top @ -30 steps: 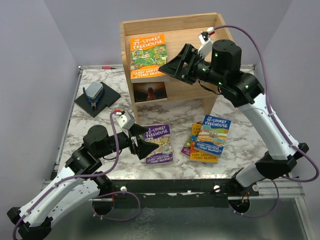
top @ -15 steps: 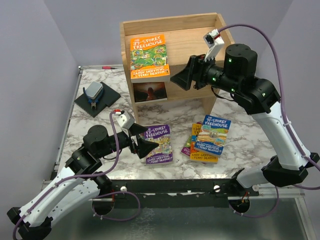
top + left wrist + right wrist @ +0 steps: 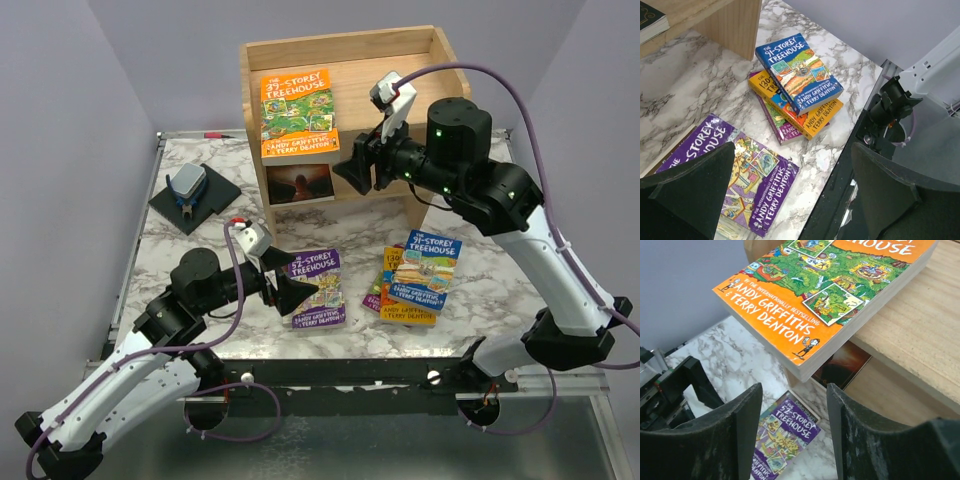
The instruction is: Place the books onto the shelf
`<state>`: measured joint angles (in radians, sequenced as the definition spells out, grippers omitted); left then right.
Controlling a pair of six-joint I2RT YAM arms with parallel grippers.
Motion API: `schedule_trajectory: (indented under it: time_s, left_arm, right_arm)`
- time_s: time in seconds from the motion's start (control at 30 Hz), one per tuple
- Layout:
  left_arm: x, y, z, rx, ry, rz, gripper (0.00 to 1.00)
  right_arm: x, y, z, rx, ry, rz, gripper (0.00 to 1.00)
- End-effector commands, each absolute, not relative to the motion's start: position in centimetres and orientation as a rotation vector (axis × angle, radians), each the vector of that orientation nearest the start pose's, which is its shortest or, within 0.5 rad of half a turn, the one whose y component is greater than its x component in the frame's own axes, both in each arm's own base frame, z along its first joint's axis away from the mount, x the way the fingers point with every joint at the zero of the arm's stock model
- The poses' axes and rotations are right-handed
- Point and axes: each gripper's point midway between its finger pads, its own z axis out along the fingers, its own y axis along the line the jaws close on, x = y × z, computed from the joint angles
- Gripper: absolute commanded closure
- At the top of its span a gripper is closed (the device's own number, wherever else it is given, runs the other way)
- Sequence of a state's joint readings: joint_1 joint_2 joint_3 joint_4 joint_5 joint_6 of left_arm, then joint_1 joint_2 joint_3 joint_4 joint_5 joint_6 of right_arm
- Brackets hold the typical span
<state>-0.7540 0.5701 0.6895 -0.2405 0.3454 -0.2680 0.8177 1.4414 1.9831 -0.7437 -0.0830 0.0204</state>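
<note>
An orange book (image 3: 296, 112) lies flat on top of the wooden shelf (image 3: 380, 60), its near corner (image 3: 840, 285) hanging over the front edge. A purple book (image 3: 320, 290) lies on the marble table. My left gripper (image 3: 303, 280) hovers wide open over its left edge, holding nothing. In the left wrist view the purple book (image 3: 740, 180) lies partly between the jaws of the left gripper (image 3: 790, 195). To the right is a stack with a blue book (image 3: 425, 265) on top. My right gripper (image 3: 350, 172) hangs open and empty in front of the shelf, just right of the orange book.
A dark-covered book (image 3: 300, 183) sits on the shelf's lower tier. A black pad with a blue-grey tool (image 3: 190, 195) lies at the table's left. The table's black front rail (image 3: 850, 165) runs close beside the purple book.
My right gripper has shifted only a little, and its jaws have narrowed. The orange book stays where it was. The left arm has barely moved.
</note>
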Motion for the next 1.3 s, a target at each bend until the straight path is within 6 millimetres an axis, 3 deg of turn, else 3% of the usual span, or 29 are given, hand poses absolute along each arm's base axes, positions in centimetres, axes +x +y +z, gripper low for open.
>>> schedule_trajectory:
  time_s: [0.0,0.53,1.27]
  left_arm:
    - [14.8,-22.8,27.0,0.692,1.686,-1.002,0.01]
    - [14.9,-22.7,26.8,0.693,1.690,-0.992,0.01]
    - [14.9,-22.6,27.0,0.694,1.682,-0.990,0.01]
  right_arm:
    - [28.6,30.3,45.9,-0.758,1.629,0.530,0.44]
    - [30.6,32.1,46.7,-0.730,1.583,0.522,0.62]
    - [33.5,34.0,47.0,-0.719,1.555,0.470,0.70]
